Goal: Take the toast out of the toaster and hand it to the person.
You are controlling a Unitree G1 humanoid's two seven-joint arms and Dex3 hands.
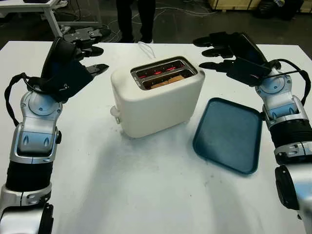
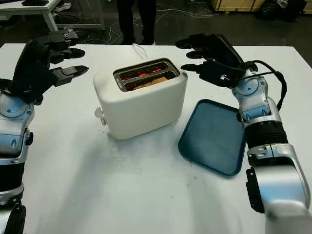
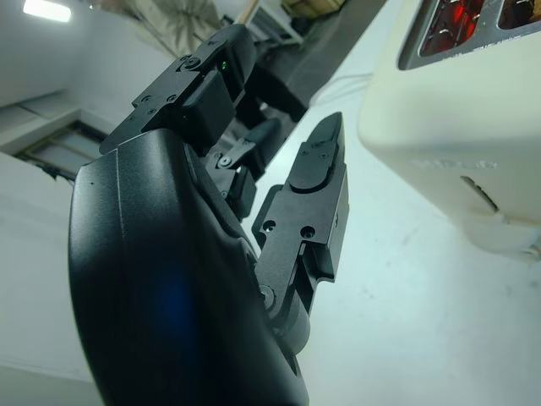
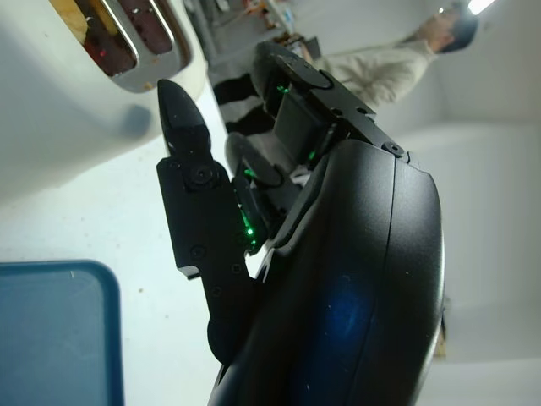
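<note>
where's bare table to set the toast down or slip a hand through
The widest bare patch is the near table, in front of the toaster and between the two arms. The blue tray is empty too. It's crowded beside the toaster: the open left hand hovers on one side, the open right hand on the other, above the tray's far edge.

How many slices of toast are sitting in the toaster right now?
1 that I can see: the toast sits in the near slot of the toaster. The far slot glows red and looks empty, though a slice sunk low could be hidden.
</note>
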